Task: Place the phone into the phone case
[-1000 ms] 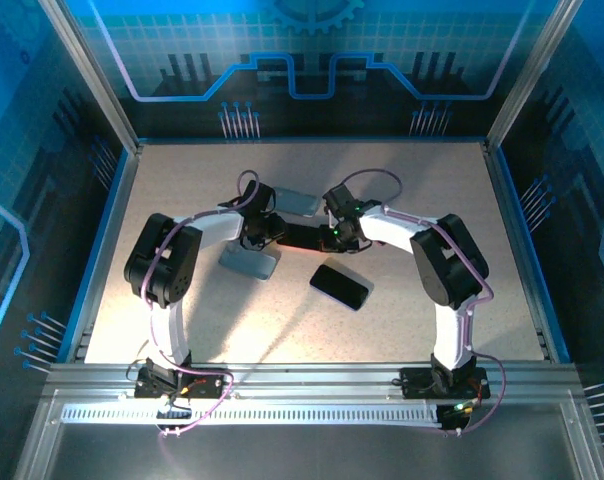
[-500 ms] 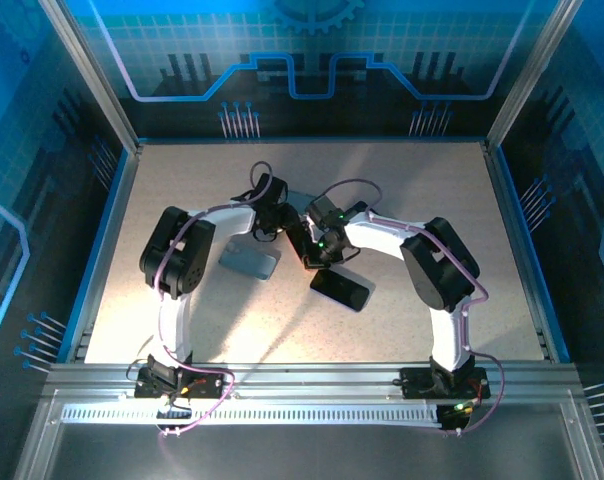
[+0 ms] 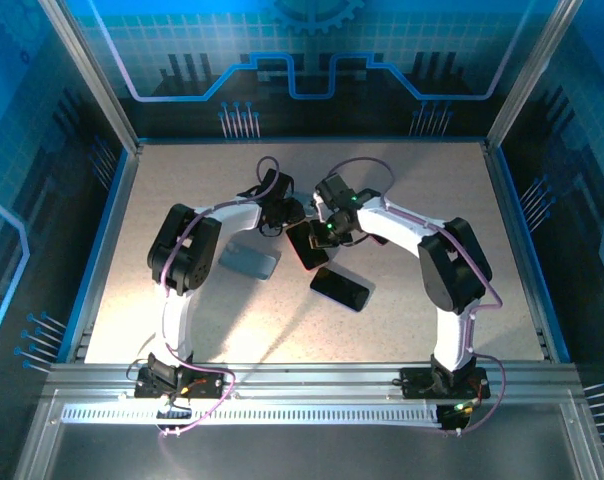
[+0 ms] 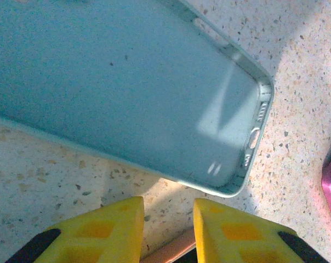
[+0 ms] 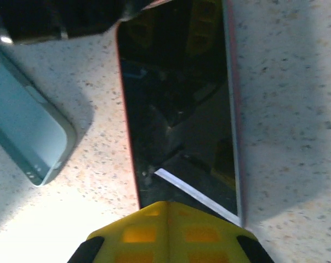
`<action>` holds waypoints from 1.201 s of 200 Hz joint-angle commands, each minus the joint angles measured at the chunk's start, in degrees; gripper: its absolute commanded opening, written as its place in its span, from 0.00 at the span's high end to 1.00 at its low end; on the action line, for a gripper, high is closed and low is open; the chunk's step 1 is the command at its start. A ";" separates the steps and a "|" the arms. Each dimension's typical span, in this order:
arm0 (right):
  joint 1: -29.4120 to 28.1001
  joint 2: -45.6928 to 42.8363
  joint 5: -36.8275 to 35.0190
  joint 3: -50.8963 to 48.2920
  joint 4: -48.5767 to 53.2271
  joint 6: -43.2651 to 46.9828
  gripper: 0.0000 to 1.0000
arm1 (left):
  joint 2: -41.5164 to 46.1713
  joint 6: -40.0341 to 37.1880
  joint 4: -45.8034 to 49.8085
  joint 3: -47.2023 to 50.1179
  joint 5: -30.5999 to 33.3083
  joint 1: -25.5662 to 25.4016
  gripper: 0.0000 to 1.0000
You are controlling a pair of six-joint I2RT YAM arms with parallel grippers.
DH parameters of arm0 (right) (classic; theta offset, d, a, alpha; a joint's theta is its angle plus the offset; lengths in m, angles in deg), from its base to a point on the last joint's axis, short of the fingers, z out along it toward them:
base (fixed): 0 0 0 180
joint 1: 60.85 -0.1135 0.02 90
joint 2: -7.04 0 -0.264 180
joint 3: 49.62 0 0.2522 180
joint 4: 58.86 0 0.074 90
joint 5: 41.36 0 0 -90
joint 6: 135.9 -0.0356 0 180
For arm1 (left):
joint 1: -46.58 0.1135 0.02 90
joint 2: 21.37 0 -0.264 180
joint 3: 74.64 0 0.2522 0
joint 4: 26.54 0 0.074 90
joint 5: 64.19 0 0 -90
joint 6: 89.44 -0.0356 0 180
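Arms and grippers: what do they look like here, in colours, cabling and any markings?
The left arm and right arm both have white links and bulky black joints. A lilac cable loops along each. Small green lights glow near the right wrist. The left fingers and right fingers are yellow moulded pads with recessed squares and black bases.

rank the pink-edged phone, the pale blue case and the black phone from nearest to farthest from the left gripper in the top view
1. pink-edged phone: its far end is at the left gripper, between the two arms.
2. pale blue case: on the table, to the gripper's left and nearer the bases.
3. black phone: on the table to the right, closest to the bases.
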 commanded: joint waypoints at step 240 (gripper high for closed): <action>-1.47 9.11 -3.20 -10.17 0.44 2.89 1.00 | 6.78 3.40 -4.07 11.41 0.75 -2.80 0.69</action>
